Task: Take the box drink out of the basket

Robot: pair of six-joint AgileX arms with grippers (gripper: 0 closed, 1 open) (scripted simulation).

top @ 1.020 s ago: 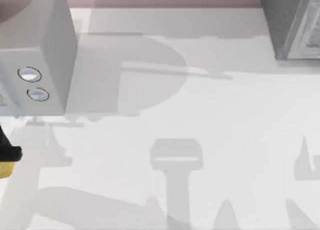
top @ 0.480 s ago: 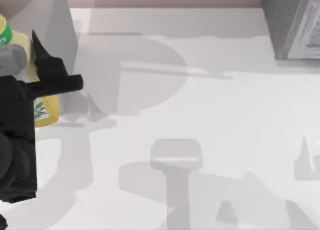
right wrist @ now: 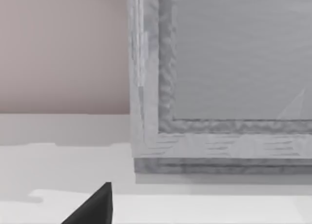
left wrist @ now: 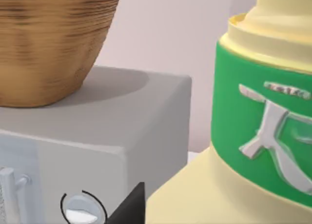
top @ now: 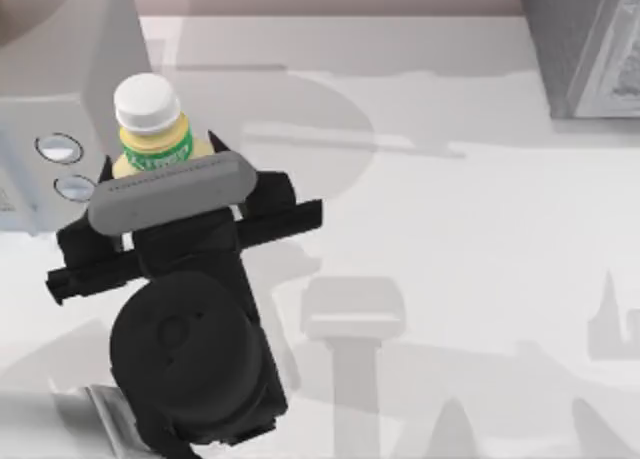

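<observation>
The left tool (top: 165,174) is up over the left part of the white table (top: 450,229), closed on the box drink (top: 152,129) — a pale-yellow bottle with a white cap and a green label. Just behind it stands a gray box (top: 70,109) with two round knobs, and a brown basket (left wrist: 48,43) sits on top of that box. Far off at the right is another gray box (top: 590,49); a black finger (right wrist: 92,207) of the right tool shows near it — I cannot tell if that tool is open or closed.
</observation>
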